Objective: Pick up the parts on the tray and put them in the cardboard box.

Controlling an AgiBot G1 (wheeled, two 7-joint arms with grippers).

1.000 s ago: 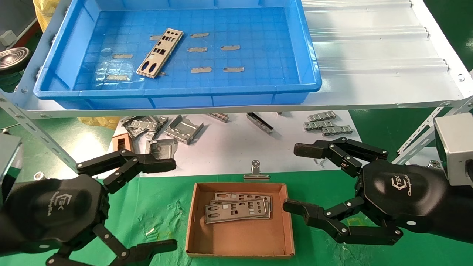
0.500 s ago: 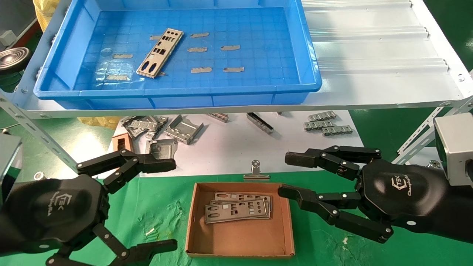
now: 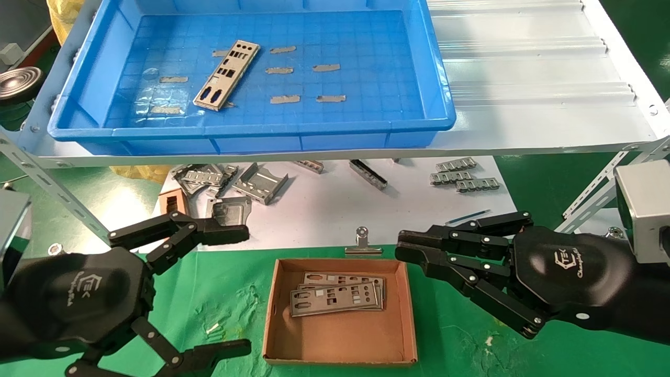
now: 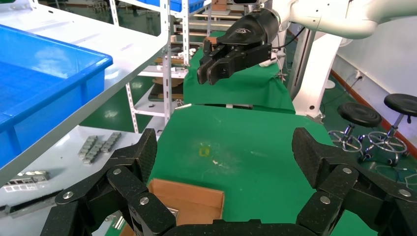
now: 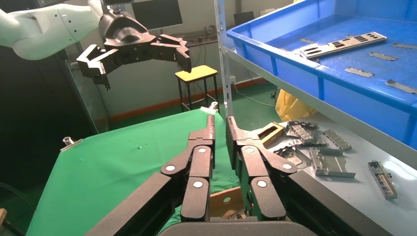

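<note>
One silver punched plate (image 3: 226,75) lies slanted in the left half of the blue tray (image 3: 251,131) on the shelf; it also shows in the right wrist view (image 5: 344,44). The cardboard box (image 3: 271,314) sits on the green mat in front and holds a small stack of plates (image 3: 335,298). My right gripper (image 3: 405,250) hovers just past the box's far right corner, fingers drawn together and empty (image 5: 220,128). My left gripper (image 3: 243,290) is open and empty, low on the left of the box (image 4: 226,152).
Several grey tape strips (image 3: 285,99) lie in the tray. Folded grey brackets (image 3: 251,183), a brown frame block (image 3: 171,201) and a binder clip (image 3: 362,243) lie on the white sheet under the shelf. Slanted shelf struts (image 3: 591,201) stand at both sides.
My right gripper's fingers have closed from wide open to together, and their tips have moved slightly left. The left arm, the plates and the box have not moved.
</note>
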